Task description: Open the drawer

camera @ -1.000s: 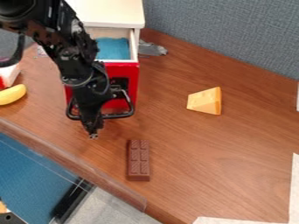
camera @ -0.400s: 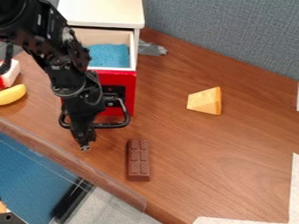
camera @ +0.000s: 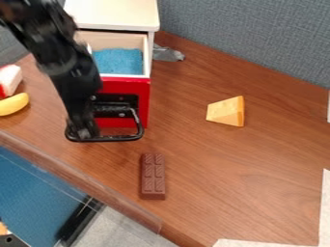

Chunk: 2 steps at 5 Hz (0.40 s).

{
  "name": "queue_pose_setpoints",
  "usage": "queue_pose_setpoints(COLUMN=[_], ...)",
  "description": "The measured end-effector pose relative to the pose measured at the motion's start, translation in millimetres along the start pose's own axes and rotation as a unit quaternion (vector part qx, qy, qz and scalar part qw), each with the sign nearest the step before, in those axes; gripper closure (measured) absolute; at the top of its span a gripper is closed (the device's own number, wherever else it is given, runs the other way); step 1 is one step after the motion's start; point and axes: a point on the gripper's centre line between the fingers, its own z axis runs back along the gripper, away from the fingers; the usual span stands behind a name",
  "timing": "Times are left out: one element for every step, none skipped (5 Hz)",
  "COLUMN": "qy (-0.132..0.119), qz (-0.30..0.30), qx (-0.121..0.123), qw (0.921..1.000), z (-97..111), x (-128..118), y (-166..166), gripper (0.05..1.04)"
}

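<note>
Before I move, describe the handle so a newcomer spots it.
Find the white cabinet top, upper left, then the red front of the open drawer. The handle is the thin black loop jutting from it. Unlike the black gripper overlapping its left side in view, it is an open hoop joined to the drawer.

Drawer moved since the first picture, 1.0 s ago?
Yes. The drawer is further out from under the cabinet's white top, shifted toward the table's front edge, with more of its interior exposed.
</note>
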Motion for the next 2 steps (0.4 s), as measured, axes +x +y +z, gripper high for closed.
queue_pose_setpoints(qy=[-0.03, -0.024], qz=[0.055, 0.097], qx=[0.02, 0.019], qw=[0.9978, 0.9948], z=[39, 60], x=[-12, -29], y=[28, 43], gripper=[0.079, 0.083])
